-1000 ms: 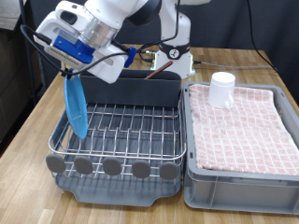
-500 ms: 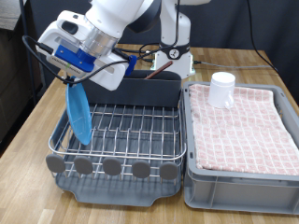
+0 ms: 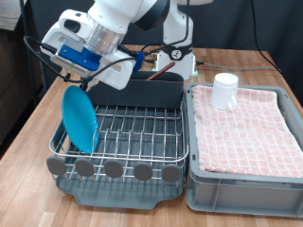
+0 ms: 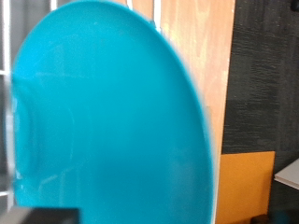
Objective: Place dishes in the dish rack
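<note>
**One dish nearly racked, cup not started**

One of the dishes is pretty much there: the plate (image 3: 80,118) stands on edge at the exterior view's left end of the rack (image 3: 133,128), leaning a bit, its lower rim down among the wires. The gripper (image 3: 76,83) sits right at the plate's top edge, with the arm coming in from the exterior view's top. The fingers have opened and let go of the rim; the exterior view is small there, and the wrist view is just a wall of blue plate (image 4: 103,112) with a strip of wooden tabletop (image 4: 192,56) beside it, a dark fingertip showing at the bottom left.

So my read on progress: plate is in the rack or a hair from it, and I'd call it released.

What's left: the cup (image 3: 225,91) stands upside down on the pink checked cloth in the grey bin (image 3: 244,175) at the exterior view's right, well apart from the gripper and untouched as far as it looks. The caddy (image 3: 151,93) at the back of the rack is there, with a brown stick-like handle poking up out of it, but I can't spot a spoon anywhere.
</note>
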You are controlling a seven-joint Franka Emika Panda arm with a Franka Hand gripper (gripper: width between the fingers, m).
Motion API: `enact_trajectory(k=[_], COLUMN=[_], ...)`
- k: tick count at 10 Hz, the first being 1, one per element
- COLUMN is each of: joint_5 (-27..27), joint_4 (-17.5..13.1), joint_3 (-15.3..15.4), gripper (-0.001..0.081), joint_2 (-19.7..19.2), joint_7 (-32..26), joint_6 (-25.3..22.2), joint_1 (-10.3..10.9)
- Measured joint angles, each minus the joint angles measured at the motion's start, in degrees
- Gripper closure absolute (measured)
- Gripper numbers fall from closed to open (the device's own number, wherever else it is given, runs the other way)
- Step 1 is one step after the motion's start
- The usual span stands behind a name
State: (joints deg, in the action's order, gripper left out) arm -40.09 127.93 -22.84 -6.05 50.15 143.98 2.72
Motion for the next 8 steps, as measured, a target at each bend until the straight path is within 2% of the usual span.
enact_trajectory(k=[1, 3, 4, 5, 8], joint_5=[3.2, 9.3, 14.2, 17.8, 20.7], joint_4=[-0.4, -1.6, -2.2, -2.7, -4.3], joint_3=[0.8, 2.1, 2.5, 2.8, 4.2], gripper=[0.0420, 0.0076, 0.0076, 0.0021, 0.0008], joint_2=[1.4, 4.8, 6.4, 8.0, 12.7], joint_7=[-2.4, -6.2, -9.0, -11.8, -18.2], joint_6=[-1.9, -7.6, -9.5, -10.6, -16.1], joint_1=[0.2, 0.8, 1.0, 1.2, 2.1])
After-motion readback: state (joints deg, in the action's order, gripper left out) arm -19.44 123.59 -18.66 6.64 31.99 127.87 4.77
